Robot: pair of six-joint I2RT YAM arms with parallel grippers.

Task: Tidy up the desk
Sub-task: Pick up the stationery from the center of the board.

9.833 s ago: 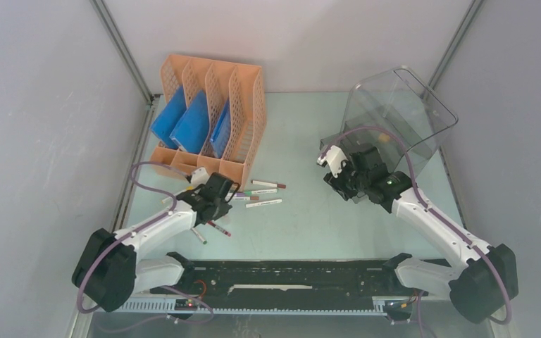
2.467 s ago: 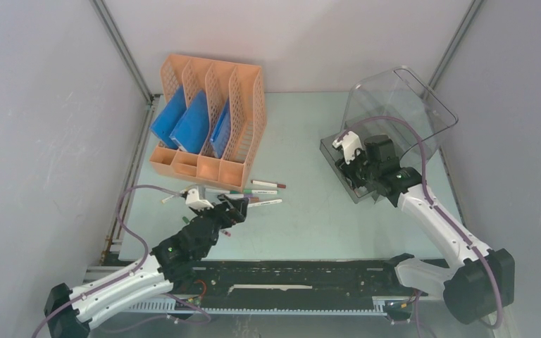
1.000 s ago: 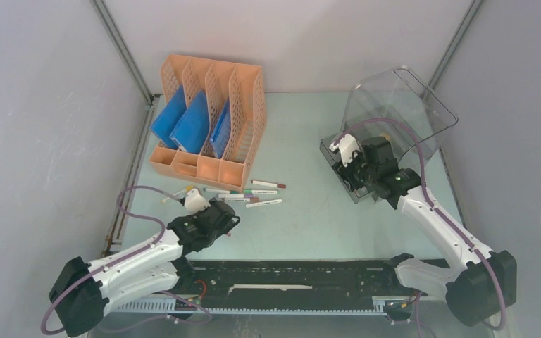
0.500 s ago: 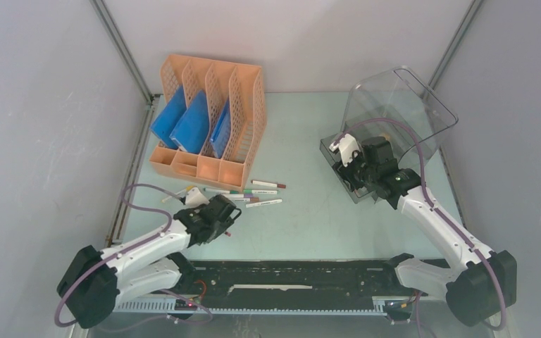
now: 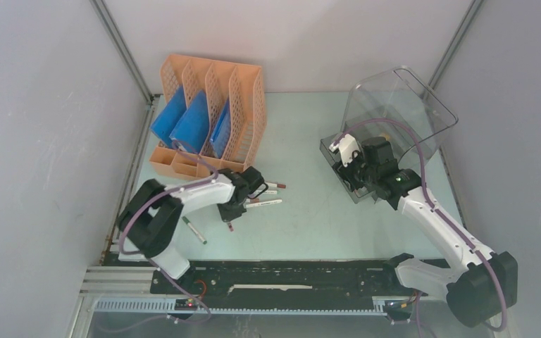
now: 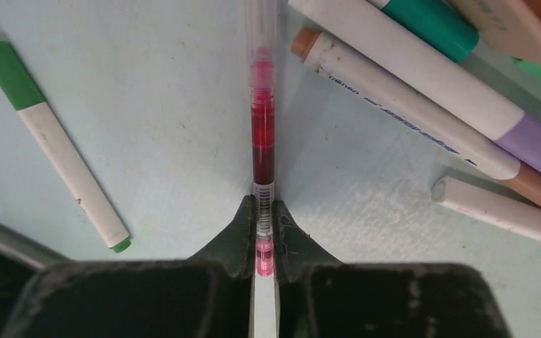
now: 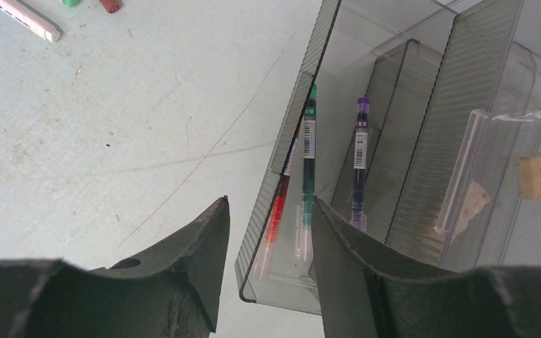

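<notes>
**Top view.** The desk, a pale mint-green tabletop, fills the floor between grey panel walls, and both arm bases sit at its near edge. An orange file rack holding blue folders stands in the far left corner. A clear plastic drawer box stands against the right edge toward the far side, with its drawer pulled out toward the middle. Loose markers lie just in front of the rack. A green marker lies apart from them, nearer the near edge. The left gripper is low at the tabletop beside the markers. The right gripper hangs over the drawer.

**Left wrist view.** The left gripper is clamped tight on the clear barrel of a red pen, close to one end. The pen points straight away from the fingers over the desk; I cannot tell whether it rests on the surface. The green marker lies to its left, not touching it. To its right a purple-capped marker and a brown-tipped marker lie touching side by side.

**Right wrist view.** The right gripper's jaws stand apart and grasp nothing, with the drawer's ribbed side wall between them. In the drawer an orange-red pen, a green pen and a purple pen lie lengthwise. I cannot tell which compartments they are in.
</notes>
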